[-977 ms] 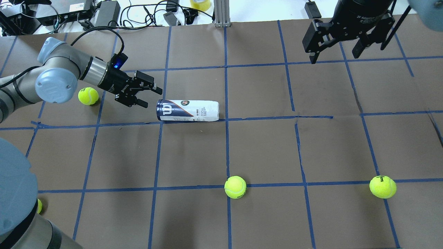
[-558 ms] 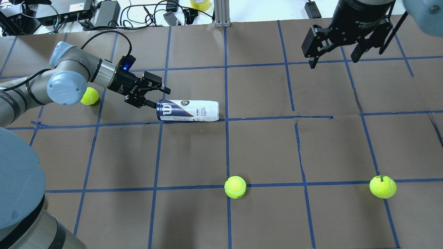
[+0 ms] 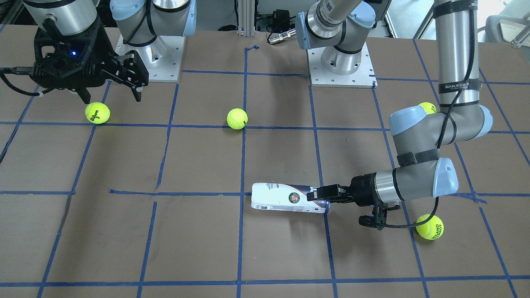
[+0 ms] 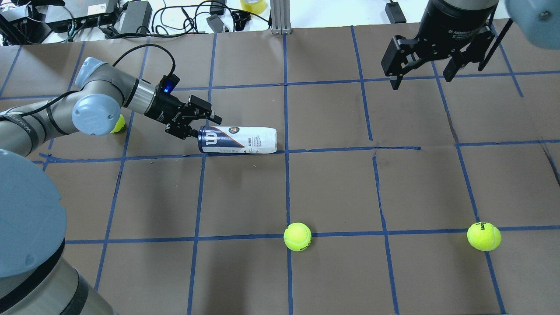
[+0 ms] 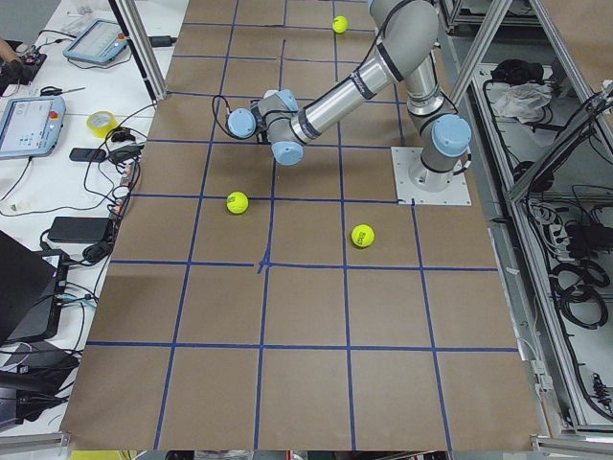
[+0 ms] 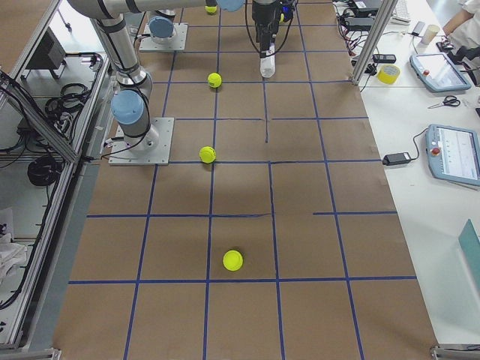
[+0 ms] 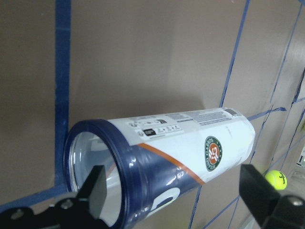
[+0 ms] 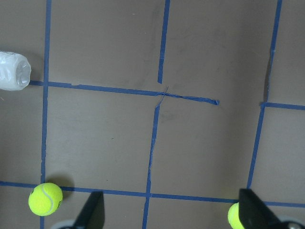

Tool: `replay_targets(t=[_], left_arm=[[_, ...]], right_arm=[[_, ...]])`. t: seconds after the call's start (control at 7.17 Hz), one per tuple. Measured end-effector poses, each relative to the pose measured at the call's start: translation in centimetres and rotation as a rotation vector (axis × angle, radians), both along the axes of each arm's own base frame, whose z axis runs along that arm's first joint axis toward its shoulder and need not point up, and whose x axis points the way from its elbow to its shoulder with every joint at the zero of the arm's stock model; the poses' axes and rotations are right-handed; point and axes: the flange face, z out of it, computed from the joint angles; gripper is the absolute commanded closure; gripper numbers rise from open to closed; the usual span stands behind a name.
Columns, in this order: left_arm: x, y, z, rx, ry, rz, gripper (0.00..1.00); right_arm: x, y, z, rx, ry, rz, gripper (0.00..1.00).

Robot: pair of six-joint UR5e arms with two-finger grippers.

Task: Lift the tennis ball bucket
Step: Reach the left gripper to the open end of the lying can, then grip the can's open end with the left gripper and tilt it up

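The tennis ball bucket (image 4: pixel 238 140) lies on its side on the brown table, navy "W" end toward my left arm. It also shows in the front view (image 3: pixel 285 198), the left wrist view (image 7: pixel 181 152) and the right wrist view (image 8: pixel 14 71). My left gripper (image 4: pixel 203 125) is open and low, its fingers on either side of the can's navy end (image 3: pixel 321 198). The left wrist view shows the rim between the fingers (image 7: pixel 95 191), not squeezed. My right gripper (image 4: pixel 422 81) is open and empty, raised far right of the can (image 3: pixel 112 98).
Yellow-green tennis balls lie about: one at front centre (image 4: pixel 297 236), one at front right (image 4: pixel 483 236), one half hidden behind my left arm (image 4: pixel 117 124), another near the left base (image 3: pixel 427 107). Blue tape lines grid the table. Cables and boxes sit beyond the far edge.
My left gripper has moved right toward the can, from a short way off its navy end to straddling it. The can has not moved. The right gripper has barely shifted.
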Motion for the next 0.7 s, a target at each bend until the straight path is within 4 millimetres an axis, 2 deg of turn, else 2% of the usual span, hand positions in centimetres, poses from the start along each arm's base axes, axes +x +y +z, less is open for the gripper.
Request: replay_targets(t=[0.28,0.42,0.7], left_arm=[[-0.06,0.00,-0.23,0.016,-0.001,0.010,0.89],[-0.07,-0.06,-0.16,0.039,-0.005,0.036,0.98],[-0.09,-0.35,0.71,0.091,-0.017,0.107,0.97]], right_arm=[[0.01,-0.01,-0.11,0.003,-0.001,0.000,0.00],[0.00,0.02,-0.29,0.006,-0.001,0.000,0.00],[-0.10,0.14,-0.60,0.010,0.004,0.009,0.00]])
